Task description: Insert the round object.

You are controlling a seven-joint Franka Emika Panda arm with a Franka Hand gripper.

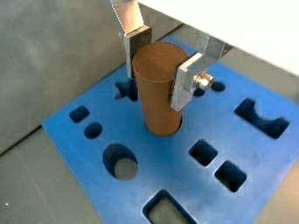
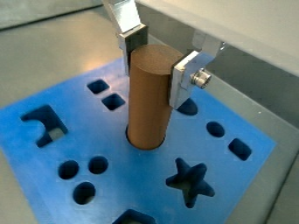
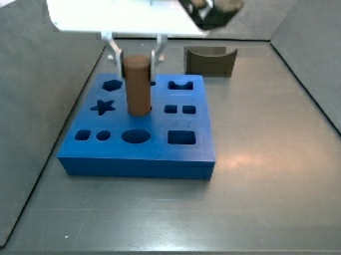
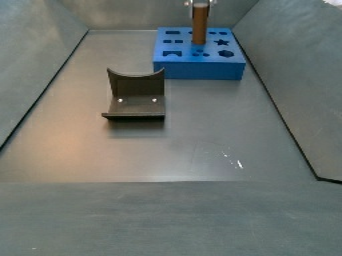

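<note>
The round object, a brown wood-coloured peg [image 1: 160, 87], stands upright with its lower end in a round hole of the blue block [image 1: 70, 131]. It shows in both wrist views [image 2: 146, 96] and both side views [image 3: 138, 85] [image 4: 198, 22]. My gripper [image 1: 162, 74] straddles the top of the peg, one silver finger on each side [image 2: 159, 72]. In both wrist views the gripper [image 3: 136, 68] shows no gaps between the fingers and the peg, so it is closed on the peg.
The blue block [image 3: 134, 159] has several other cut-outs, among them a star hole [image 2: 187, 179] and a round hole [image 1: 121, 162]. A dark grey curved block [image 3: 209, 62] stands apart from it on the grey floor [image 4: 134, 97]. Grey walls enclose the floor.
</note>
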